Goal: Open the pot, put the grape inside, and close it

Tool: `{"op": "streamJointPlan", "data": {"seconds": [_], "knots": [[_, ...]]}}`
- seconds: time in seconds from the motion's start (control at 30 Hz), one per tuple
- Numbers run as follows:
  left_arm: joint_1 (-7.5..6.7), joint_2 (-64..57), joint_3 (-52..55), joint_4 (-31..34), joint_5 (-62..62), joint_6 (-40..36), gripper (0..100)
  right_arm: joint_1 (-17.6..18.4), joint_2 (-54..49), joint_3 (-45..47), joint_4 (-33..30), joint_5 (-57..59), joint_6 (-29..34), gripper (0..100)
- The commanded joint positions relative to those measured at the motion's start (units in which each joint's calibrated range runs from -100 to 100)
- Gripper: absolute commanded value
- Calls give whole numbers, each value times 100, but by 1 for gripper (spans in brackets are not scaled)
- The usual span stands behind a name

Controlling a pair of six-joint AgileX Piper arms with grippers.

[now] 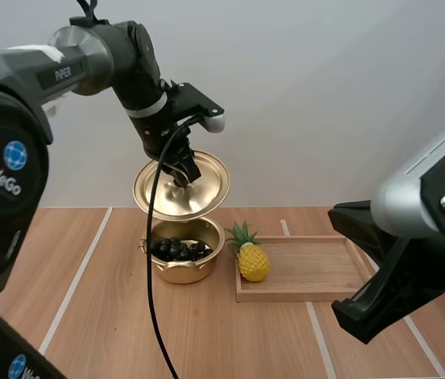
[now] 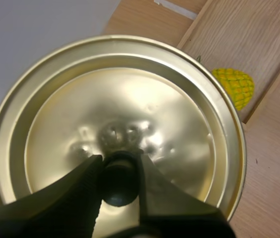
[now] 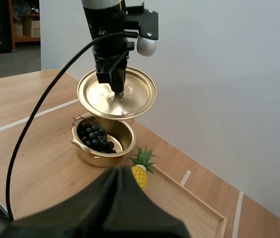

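Now comes closing: mid-frame, my left gripper (image 1: 183,175) grasps the lid (image 1: 207,189) by its knob (image 2: 120,183) just above the pot (image 1: 181,271), grapes (image 1: 177,249) already inside. Next, the lid must be lowered squarely onto the pot. My right gripper (image 3: 117,169) is clenched, empty.

Gold lid (image 1: 207,188) tilted above open pot (image 1: 185,271); grapes (image 1: 177,249) inside.

One pot (image 1: 181,272) here, gold, and one lid (image 1: 211,188) to go with it. One bunch of dark grapes (image 1: 177,249), just the single bunch. One toy pineapple (image 1: 254,263), one wooden tray (image 1: 309,268). Grippers, I count two: the left gripper (image 1: 181,180), one, and the right gripper (image 3: 118,171), two. Arms, two as well: left arm (image 1: 120,55), right arm (image 1: 420,229).
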Motion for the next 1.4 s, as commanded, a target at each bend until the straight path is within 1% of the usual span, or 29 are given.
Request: {"op": "streamJointPlan", "data": {"seconds": [0.0, 0.3, 0.47, 0.53, 0.73, 0.8, 1.2, 1.37], "knots": [[-15, 326, 0, -153, 0, 54, 0, 10, -34, 14, 10, 0, 3, 0], [-15, 1086, 0, -133, 0, 147, 0, 10, -34, 14, 10, 0, 3, 0], [-15, 1261, 0, -133, 0, 233, 0, 10, -34, 14, 10, 0, 3, 0], [7, 1302, 0, -133, 0, 247, 0, 10, -34, 14, 10, 0, 3, 0], [230, 1373, 0, -286, 0, 421, 0, 10, -34, 14, 10, 0, 3, 0], [268, 1410, 0, -320, 0, 481, 0, 10, -34, 14, 20, 0, 3, 0], [275, 1524, 0, -336, 0, 481, 0, 10, -34, 14, 241, 0, 3, 0], [275, 1714, 0, -336, 0, 481, 0, 10, -34, 14, 241, 0, 3, 0]]}}
